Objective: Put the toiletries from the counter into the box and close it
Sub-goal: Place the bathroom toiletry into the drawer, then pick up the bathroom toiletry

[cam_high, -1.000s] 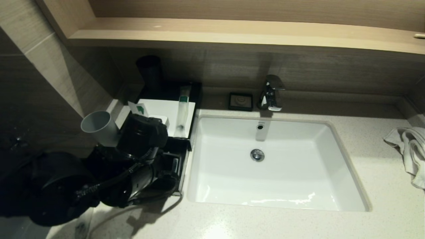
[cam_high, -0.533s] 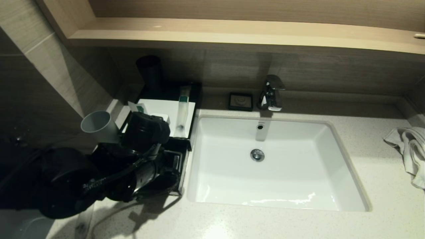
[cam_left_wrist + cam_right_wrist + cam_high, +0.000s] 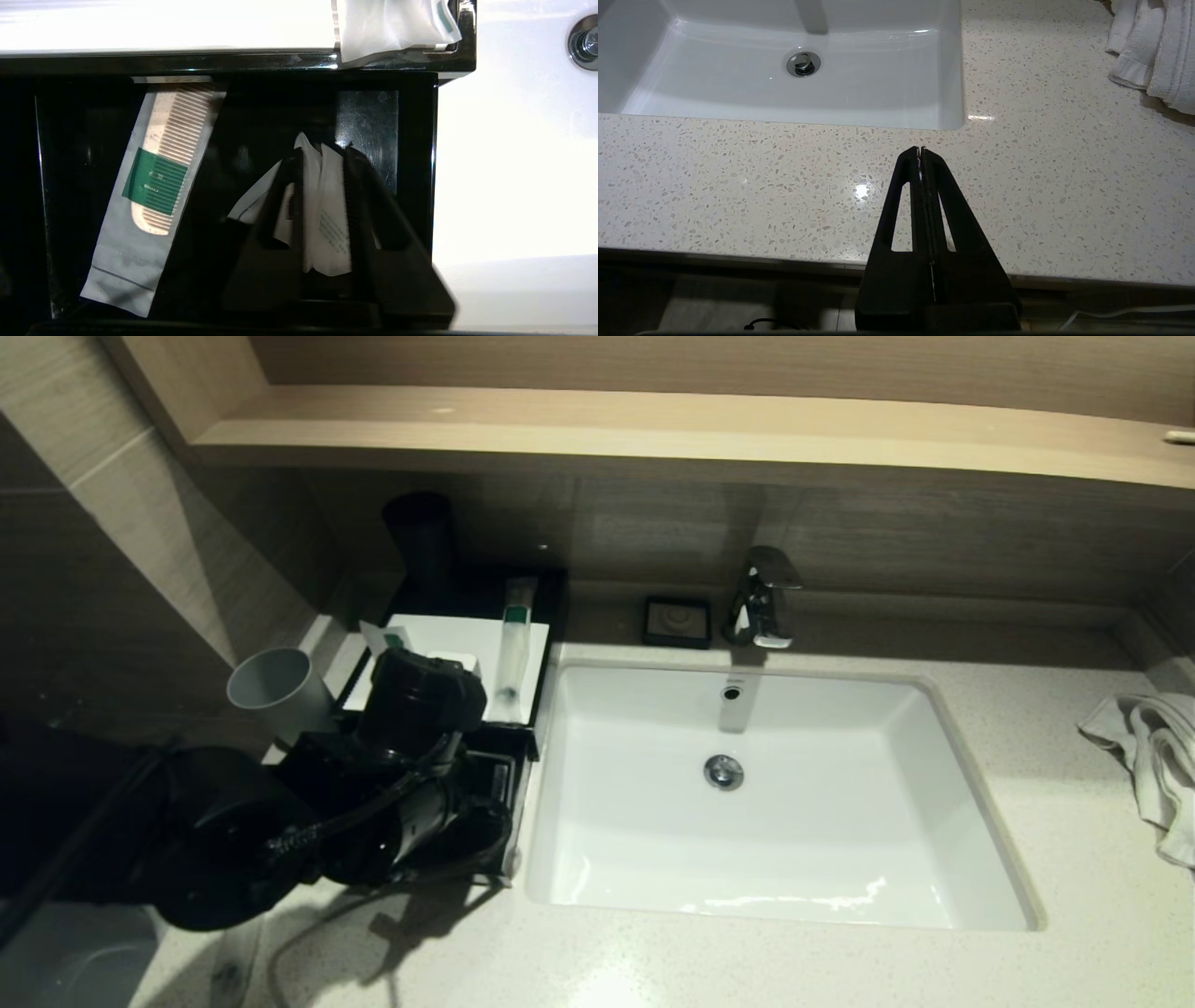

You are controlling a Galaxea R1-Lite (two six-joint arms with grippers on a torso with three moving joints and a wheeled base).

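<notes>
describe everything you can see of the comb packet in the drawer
The comb packet is a long, slim pouch of clear, slightly frosted plastic holding a pale beige comb with fine teeth. A dark green band with faint lettering crosses its middle, and a stitched-looking seal line runs near one end. It lies flat and slanted on the glossy black floor of the open drawer, one end against the drawer's back edge, apart from the left gripper.

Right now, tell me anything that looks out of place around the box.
Two things. A long packet and a sachet lie on the box's white top, not in its open drawer. In the drawer, the comb packet lies askew, and the left gripper has a crumpled white sachet between its fingers.
</notes>
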